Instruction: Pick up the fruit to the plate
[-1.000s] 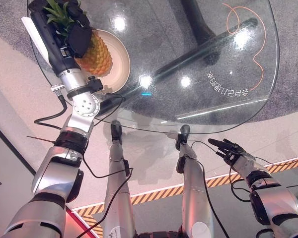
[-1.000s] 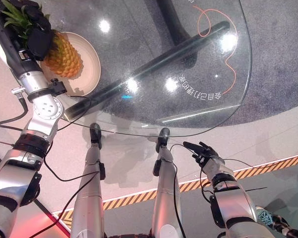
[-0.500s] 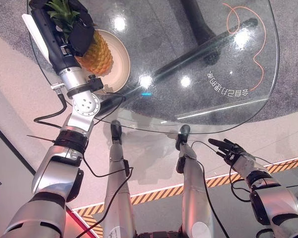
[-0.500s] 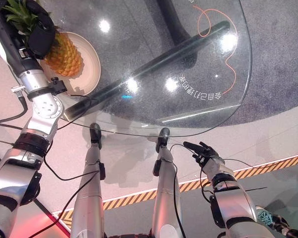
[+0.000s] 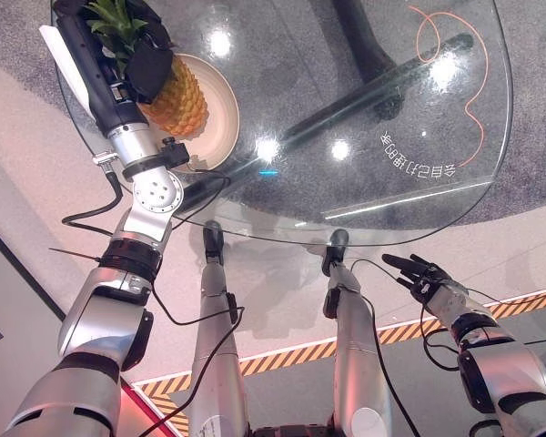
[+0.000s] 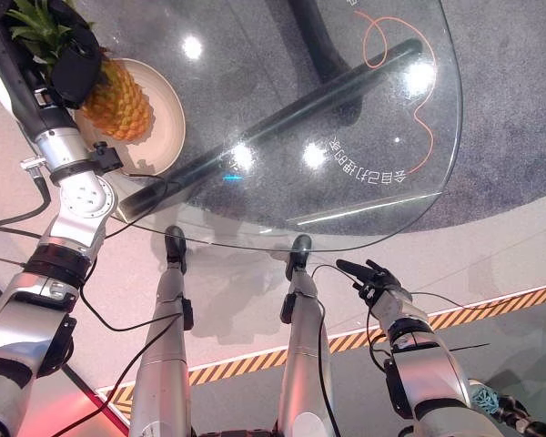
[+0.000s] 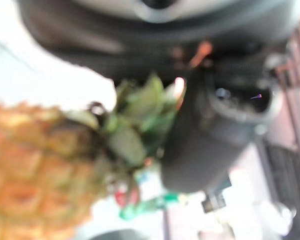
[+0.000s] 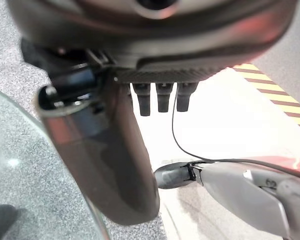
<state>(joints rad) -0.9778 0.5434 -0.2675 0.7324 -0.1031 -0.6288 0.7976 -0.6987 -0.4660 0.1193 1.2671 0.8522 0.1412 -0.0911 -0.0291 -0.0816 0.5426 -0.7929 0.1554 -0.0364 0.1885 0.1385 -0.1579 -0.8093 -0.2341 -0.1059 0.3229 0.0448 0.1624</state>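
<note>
A pineapple with a green crown stands tilted on the cream plate at the far left of the round glass table. My left hand is curled round the crown, its thumb pressed against the leaves, and the fruit's orange body rests on the plate. My right hand hangs below the table's near edge at the lower right, fingers straight and holding nothing; its thumb shows close up.
An orange printed line curls on the glass at the far right. The table's dark base shows through the top. A yellow-black striped line crosses the floor near me.
</note>
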